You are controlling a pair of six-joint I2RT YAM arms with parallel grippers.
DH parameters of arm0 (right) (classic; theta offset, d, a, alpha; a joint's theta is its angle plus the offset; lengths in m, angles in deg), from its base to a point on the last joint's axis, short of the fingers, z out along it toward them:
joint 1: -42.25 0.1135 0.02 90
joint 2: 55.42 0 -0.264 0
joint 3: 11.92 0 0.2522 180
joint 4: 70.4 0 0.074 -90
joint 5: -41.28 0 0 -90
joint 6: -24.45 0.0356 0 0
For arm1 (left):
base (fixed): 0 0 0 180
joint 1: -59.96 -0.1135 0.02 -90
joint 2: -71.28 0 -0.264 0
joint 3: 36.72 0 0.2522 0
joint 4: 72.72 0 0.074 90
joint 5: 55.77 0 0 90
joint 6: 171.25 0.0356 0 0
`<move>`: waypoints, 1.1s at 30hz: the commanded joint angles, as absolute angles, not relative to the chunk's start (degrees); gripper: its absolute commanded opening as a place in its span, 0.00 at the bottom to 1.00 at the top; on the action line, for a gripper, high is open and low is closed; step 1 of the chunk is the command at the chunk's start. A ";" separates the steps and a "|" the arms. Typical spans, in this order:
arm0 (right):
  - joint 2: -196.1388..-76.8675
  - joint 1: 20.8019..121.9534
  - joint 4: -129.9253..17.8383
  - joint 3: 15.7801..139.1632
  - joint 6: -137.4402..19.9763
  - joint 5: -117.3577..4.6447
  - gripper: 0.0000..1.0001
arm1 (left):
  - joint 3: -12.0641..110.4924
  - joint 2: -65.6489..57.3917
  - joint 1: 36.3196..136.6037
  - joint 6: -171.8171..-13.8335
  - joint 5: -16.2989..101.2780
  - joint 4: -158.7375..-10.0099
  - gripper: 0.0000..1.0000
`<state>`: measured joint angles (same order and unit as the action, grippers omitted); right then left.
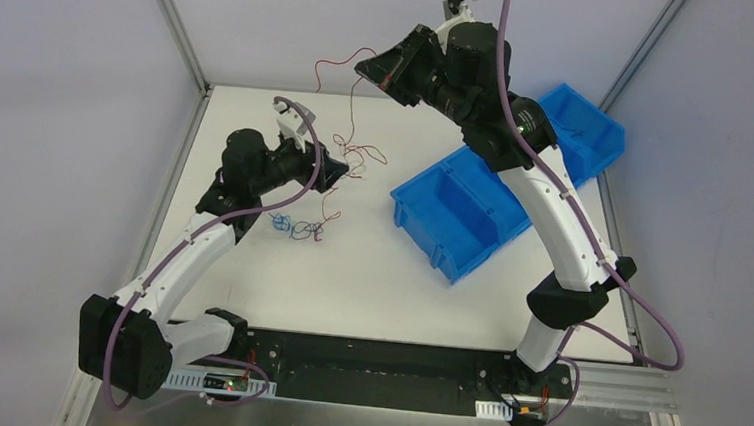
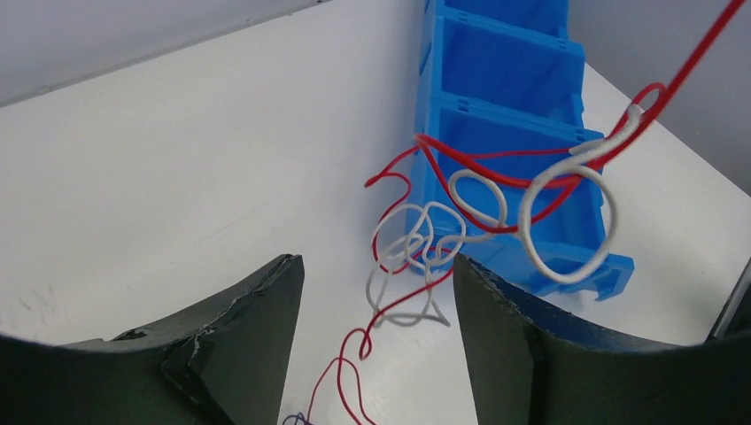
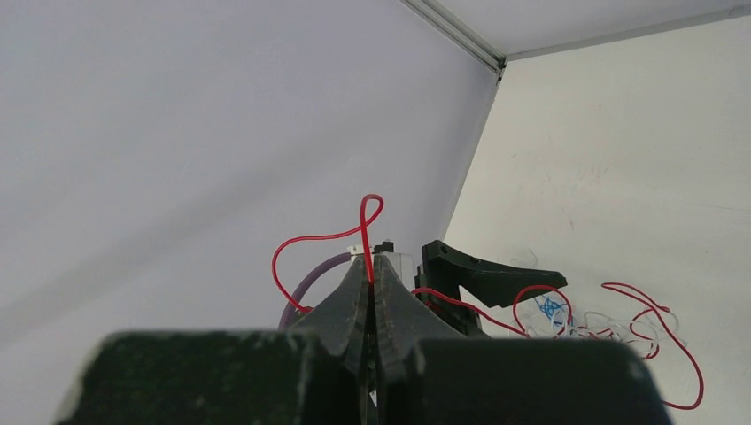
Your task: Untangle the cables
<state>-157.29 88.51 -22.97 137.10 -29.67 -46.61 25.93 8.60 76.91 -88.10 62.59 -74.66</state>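
The cables are thin red, white and blue wires. My right gripper (image 1: 369, 69) is raised above the table's far edge and shut on a red wire (image 3: 367, 232). The red wire (image 1: 351, 106) hangs down to a red-and-white tangle (image 1: 359, 157) well above the table. My left gripper (image 1: 337, 173) is open right beside that tangle. In the left wrist view the tangle (image 2: 425, 243) hangs ahead between the open fingers (image 2: 266, 301), ungripped. A blue wire clump (image 1: 292, 228) lies on the table near the left arm, joined by a red strand.
Two blue bins stand on the right, one near the middle (image 1: 453, 218) and one at the far right corner (image 1: 584, 127); the bins (image 2: 505, 80) rise just behind the tangle in the left wrist view. Walls enclose the white table (image 1: 348, 281) at the back and on both sides.
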 commanded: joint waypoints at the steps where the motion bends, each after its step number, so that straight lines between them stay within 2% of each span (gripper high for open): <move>1: -157.15 88.65 -25.44 140.40 -28.19 -47.54 0.00 | 26.66 6.87 78.18 -88.73 62.95 -67.35 0.65; 4: -157.55 88.59 -25.36 140.85 -28.02 -47.66 0.00 | 27.43 5.41 78.80 -88.66 63.18 -65.77 0.66; 6: -157.70 88.54 -25.35 141.33 -28.10 -47.47 0.00 | 27.80 4.67 79.07 -88.61 62.72 -65.12 0.59; 10: -157.33 88.49 -24.96 141.70 -29.00 -45.86 0.00 | 26.96 4.93 79.12 -88.72 60.98 -64.42 0.24; 15: -155.30 86.09 -25.03 141.35 -30.83 -41.93 0.00 | 23.96 7.79 78.98 -88.30 57.47 -69.55 0.00; 24: -150.30 77.16 -26.93 141.23 -32.78 -39.12 0.00 | 16.15 8.19 74.45 -97.63 41.39 -81.59 0.00; 33: -145.23 69.51 -27.61 140.41 -35.36 -37.16 0.00 | 15.66 -0.13 61.89 -110.32 40.45 -94.94 0.00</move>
